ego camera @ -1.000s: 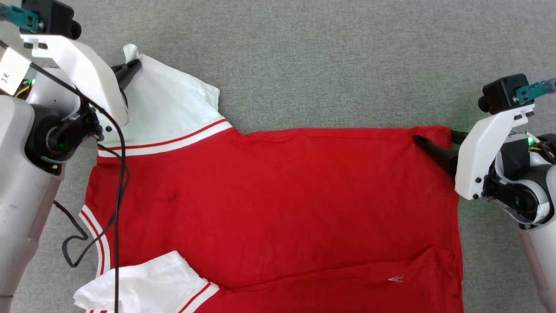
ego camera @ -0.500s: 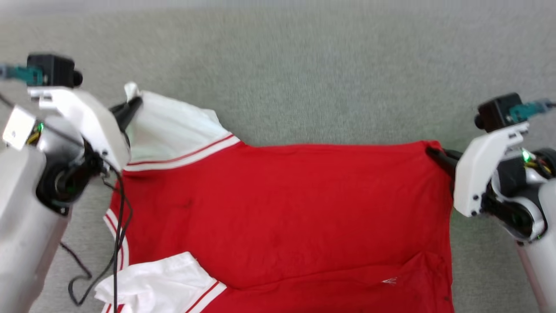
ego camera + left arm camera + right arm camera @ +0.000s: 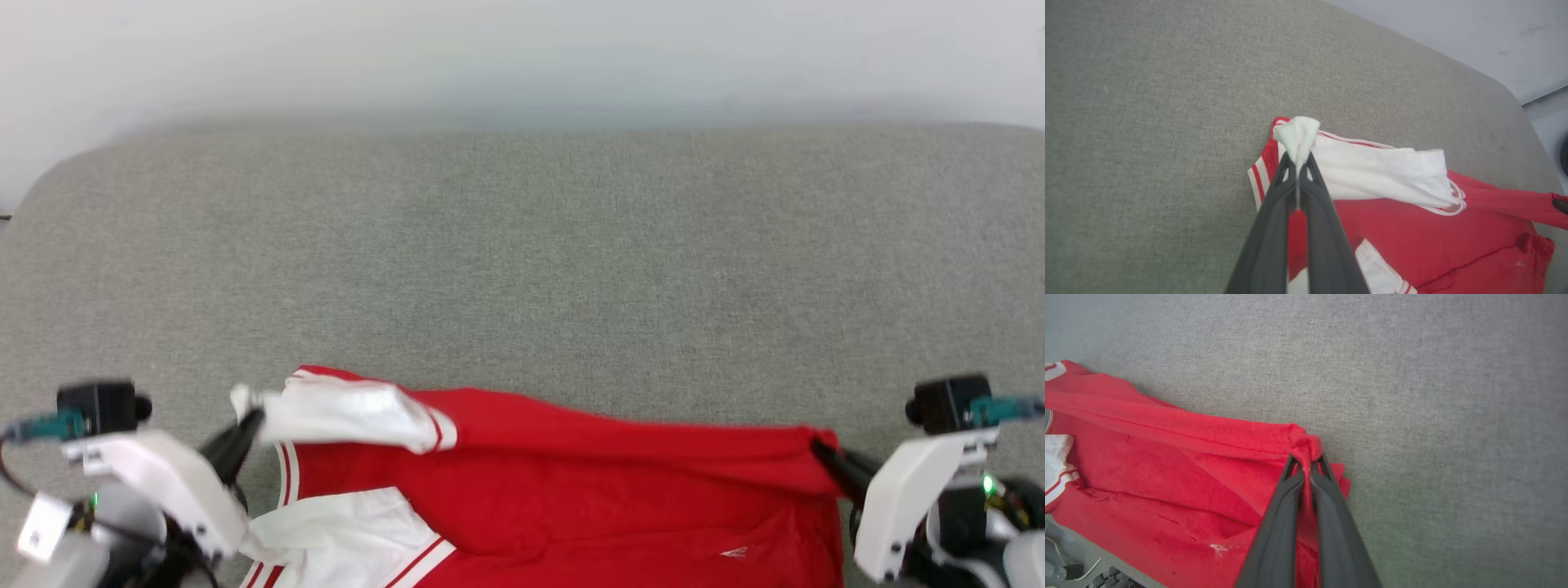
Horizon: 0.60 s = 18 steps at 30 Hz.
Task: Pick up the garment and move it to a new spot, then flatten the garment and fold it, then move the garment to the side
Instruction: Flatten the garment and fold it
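The garment is a bright red jersey with white, red-striped sleeves, held up by its far edge over the grey padded table, plain side up; no letters or number show. My left gripper is shut on the tip of a white sleeve, its fingers pinched tight. My right gripper is shut on the far red corner, bunched between the fingers. The edge between both grippers is stretched taut, and the rest hangs down toward me. A second white sleeve lies at the lower left.
Grey fabric surface stretches wide beyond the jersey, ending at a pale wall at the back. Its rounded left corner shows at the far left. Part of my base appears in the right wrist view's lower left.
The head camera has tilted up, bringing the table's far edge and wall into sight. Both grippers have lifted the jersey's far edge off the surface, and the cloth now hangs folded toward me.
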Tool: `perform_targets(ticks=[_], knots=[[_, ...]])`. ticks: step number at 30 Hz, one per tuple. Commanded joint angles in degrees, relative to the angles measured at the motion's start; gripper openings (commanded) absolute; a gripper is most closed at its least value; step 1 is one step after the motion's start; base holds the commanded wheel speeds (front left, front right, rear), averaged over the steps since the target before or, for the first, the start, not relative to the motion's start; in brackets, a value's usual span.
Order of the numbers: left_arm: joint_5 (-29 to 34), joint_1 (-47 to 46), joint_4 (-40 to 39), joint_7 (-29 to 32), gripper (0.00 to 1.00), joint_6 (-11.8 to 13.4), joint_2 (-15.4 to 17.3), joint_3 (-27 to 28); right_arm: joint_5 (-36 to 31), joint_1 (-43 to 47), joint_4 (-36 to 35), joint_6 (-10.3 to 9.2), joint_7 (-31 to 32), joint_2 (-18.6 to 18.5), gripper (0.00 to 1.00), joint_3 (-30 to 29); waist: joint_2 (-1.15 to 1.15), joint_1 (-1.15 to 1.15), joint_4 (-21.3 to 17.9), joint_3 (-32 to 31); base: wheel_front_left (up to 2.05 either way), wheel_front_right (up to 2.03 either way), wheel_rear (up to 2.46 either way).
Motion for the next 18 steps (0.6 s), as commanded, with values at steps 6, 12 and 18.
perform_targets(ticks=[6, 12, 18], knots=[[-3.24, 10.92, -3.36, -1.91, 0.0, 2.13, -1.05, 0.35, -0.05, 7.37, -0.01, -0.04, -2.37, 2.45, 0.0, -2.04, 0.0, 0.01, 1.02, -1.47, 0.0, 0.0, 0.0], [-6.65, 14.99, 0.35, -2.85, 0.0, 0.68, -5.04, -0.41, -0.4, 11.76, 2.23, -0.04, -5.2, 5.01, 0.0, -2.32, 0.0, 0.01, 0.95, -1.38, 0.0, 0.0, 0.0], [-5.86, 14.51, 6.37, -4.24, 0.94, -0.64, -7.22, -1.77, -0.36, 12.32, 5.02, -0.04, -10.07, 6.28, 1.0, -1.6, 0.0, 0.01, 0.18, -2.07, 0.0, 0.0, 0.0]])
